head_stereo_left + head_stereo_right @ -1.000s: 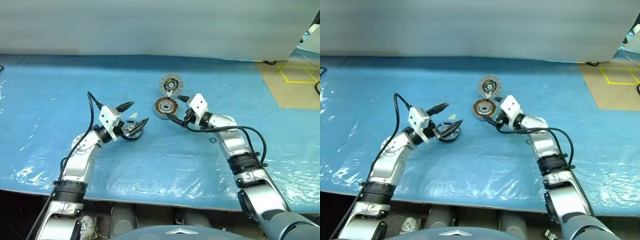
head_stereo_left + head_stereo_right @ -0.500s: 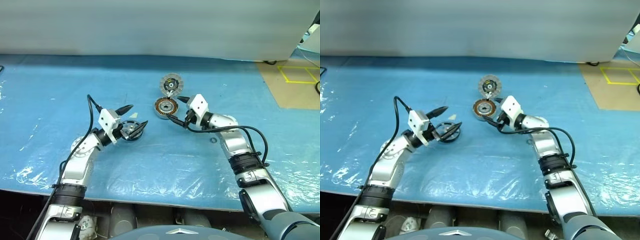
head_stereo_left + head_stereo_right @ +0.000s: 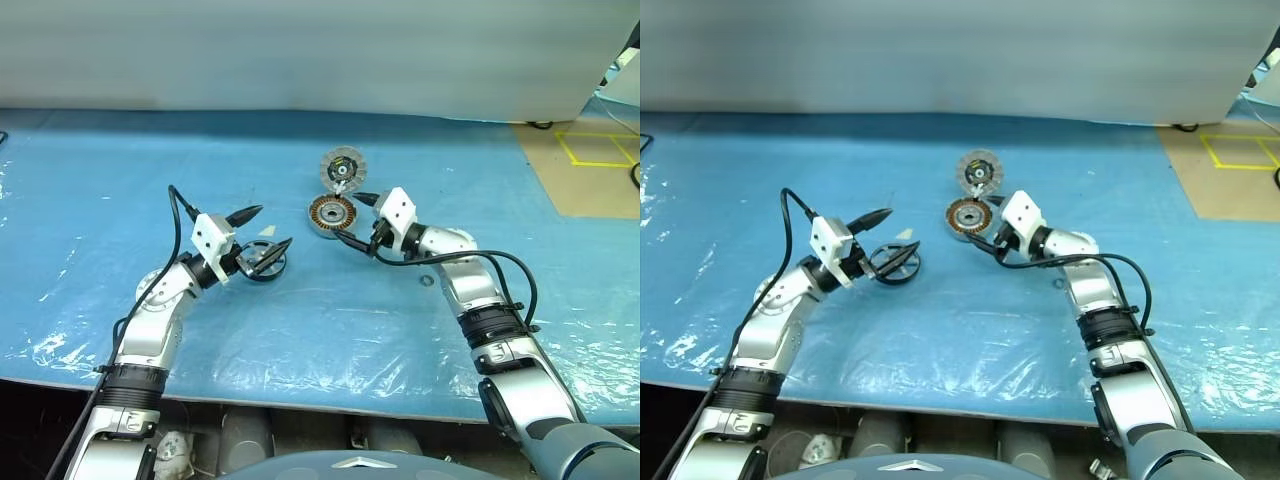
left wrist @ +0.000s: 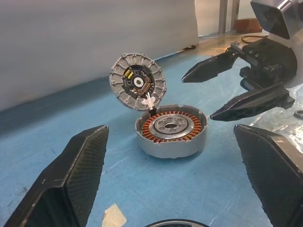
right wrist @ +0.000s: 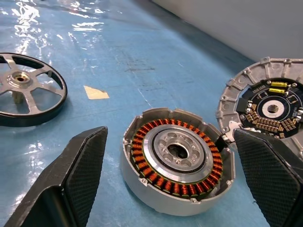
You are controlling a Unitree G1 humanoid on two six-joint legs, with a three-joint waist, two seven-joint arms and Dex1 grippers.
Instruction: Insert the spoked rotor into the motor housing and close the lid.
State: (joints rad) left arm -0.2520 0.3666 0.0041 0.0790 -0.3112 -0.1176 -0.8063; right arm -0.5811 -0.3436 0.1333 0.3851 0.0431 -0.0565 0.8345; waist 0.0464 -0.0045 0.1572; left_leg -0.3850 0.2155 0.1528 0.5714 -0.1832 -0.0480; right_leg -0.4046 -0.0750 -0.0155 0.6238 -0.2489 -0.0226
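Broadly, a blue plastic-covered table (image 3: 420,330) carries everything, with a pale wall along its far edge and a brown floor patch marked in yellow tape (image 3: 590,150) off to the right. Both arms reach inward from the near edge, forearms angled toward each other. The right gripper (image 3: 352,216) points forward and to the left, roughly level, jaws spread wide and holding nothing, its tips just beside the right side of the motor housing (image 3: 333,213) without clear contact. The left gripper (image 3: 263,228) points forward and to the right, tilted slightly upward, jaws likewise spread wide and empty; in the head views one of its fingers crosses over the spoked rotor (image 3: 263,261) and the other shows beyond it, but whether they touch it cannot be told. The motor housing sits flat near the table's middle, open face up, copper windings ringing a silver centre, its axis vertical. The lid (image 3: 342,166) stands tipped up from the housing's far edge, joined there, its inner face with dark centre and grey radial segments turned toward the robot. The spoked rotor lies flat on the table left of the housing, apart from it, hub axis vertical. A small pale scrap of tape (image 5: 96,92) lies on the table between rotor and housing.
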